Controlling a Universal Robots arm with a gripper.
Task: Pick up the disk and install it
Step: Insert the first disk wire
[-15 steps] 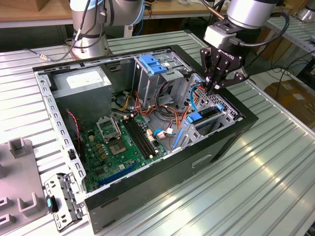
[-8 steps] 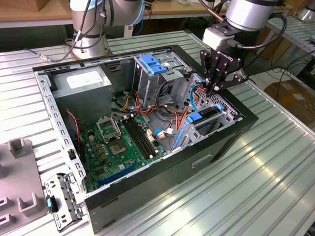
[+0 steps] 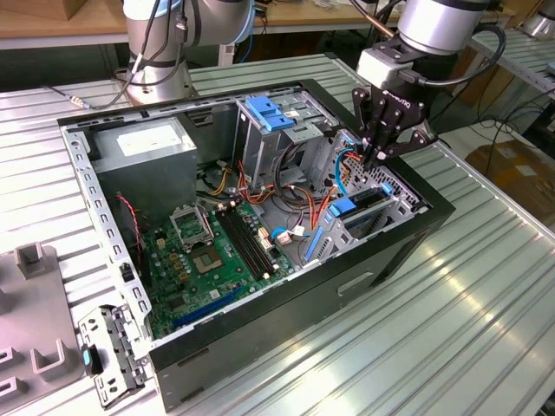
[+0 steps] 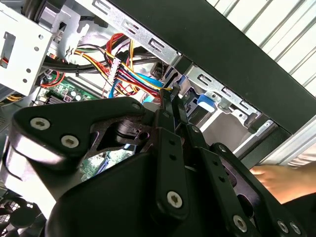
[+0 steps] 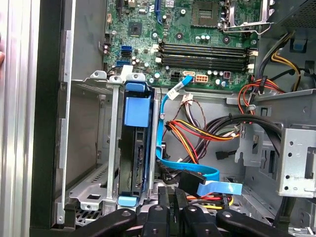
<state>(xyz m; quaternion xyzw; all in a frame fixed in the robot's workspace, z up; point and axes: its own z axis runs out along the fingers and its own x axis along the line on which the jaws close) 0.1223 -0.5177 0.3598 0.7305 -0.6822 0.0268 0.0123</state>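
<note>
- Nearest in the second wrist view, the black linkage gripper [image 4: 173,106] has its fingers drawn together on something thin, tips among the coloured cables.
- Going left to right in the exterior view: a grey plastic fixture [image 3: 35,321] on the ribbed metal table [image 3: 451,329], then the open black computer case [image 3: 381,260] with its green motherboard [image 3: 221,251].
- The disk [image 3: 362,206] — silver-grey drive in a bright-blue carrier rail — sits upright in the metal drive bay [image 3: 395,204], just beneath the gripper [image 3: 378,149].
- In the first wrist view the disk [image 5: 137,148] stands in its slot — beside a flat blue cable [image 5: 190,173].
</note>
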